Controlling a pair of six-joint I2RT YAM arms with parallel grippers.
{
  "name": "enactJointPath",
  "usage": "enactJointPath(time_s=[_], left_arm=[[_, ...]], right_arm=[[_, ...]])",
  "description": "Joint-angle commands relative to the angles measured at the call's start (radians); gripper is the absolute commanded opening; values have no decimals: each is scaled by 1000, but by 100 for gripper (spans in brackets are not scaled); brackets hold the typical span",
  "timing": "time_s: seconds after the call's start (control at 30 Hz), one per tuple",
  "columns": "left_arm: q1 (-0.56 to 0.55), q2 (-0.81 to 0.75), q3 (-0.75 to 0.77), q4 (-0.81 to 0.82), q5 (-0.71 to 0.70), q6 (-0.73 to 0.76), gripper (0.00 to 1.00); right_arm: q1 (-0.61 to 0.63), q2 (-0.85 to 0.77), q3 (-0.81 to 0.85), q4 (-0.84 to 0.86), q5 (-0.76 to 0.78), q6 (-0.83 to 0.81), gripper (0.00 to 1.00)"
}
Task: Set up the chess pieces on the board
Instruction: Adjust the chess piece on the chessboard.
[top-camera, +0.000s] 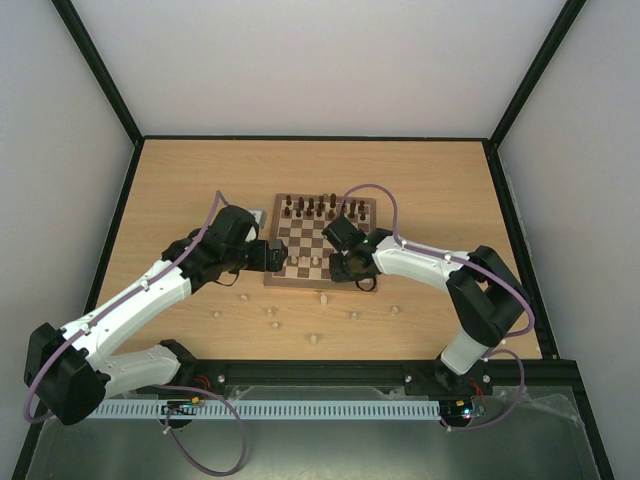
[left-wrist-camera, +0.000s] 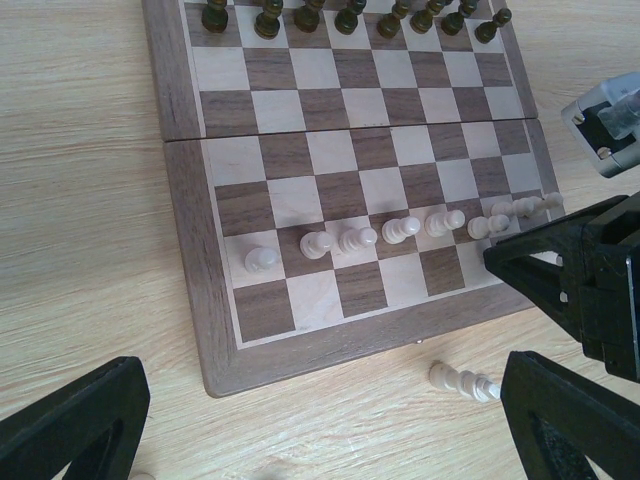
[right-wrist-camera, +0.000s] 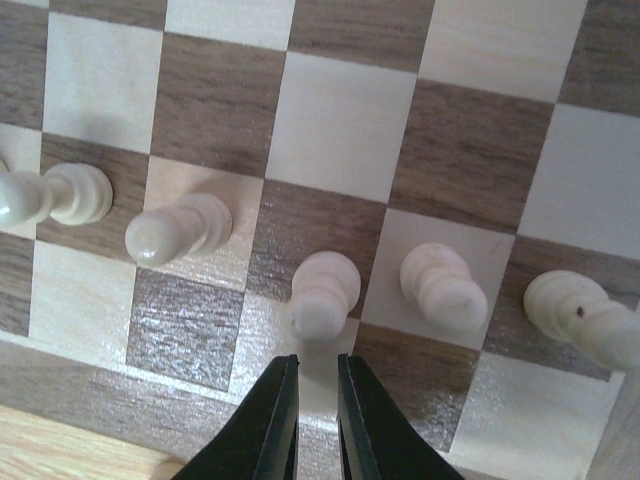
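Right wrist view: the right end effector (right-wrist-camera: 318, 365) is seen nearly closed and empty; a pale pawn (right-wrist-camera: 322, 292) is stood upright just beyond it at 12 o'clock.

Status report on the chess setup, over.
Left hand open, beside board. Right hand shut by a pale pawn. Pale pawns standing; loose pale pieces off board. Nothing blocking.

Left end effector (left-wrist-camera: 325, 400) splayed, right (right-wrist-camera: 317, 365) pinched
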Motion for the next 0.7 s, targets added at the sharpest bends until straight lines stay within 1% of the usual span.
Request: enactJointPath(time_s=[0.0, 0.47, 0.67], left_arm=[[8, -11, 3, -6, -2, 14, 100], [14, -12, 2, -11, -3, 17, 99], [15, -21, 6, -18, -1, 15, 99]], right_arm=[[6, 31, 39, -33, 42, -15, 12], [6, 83, 90, -38, 60, -43, 12], [6, 50, 80, -46, 36, -43, 13]])
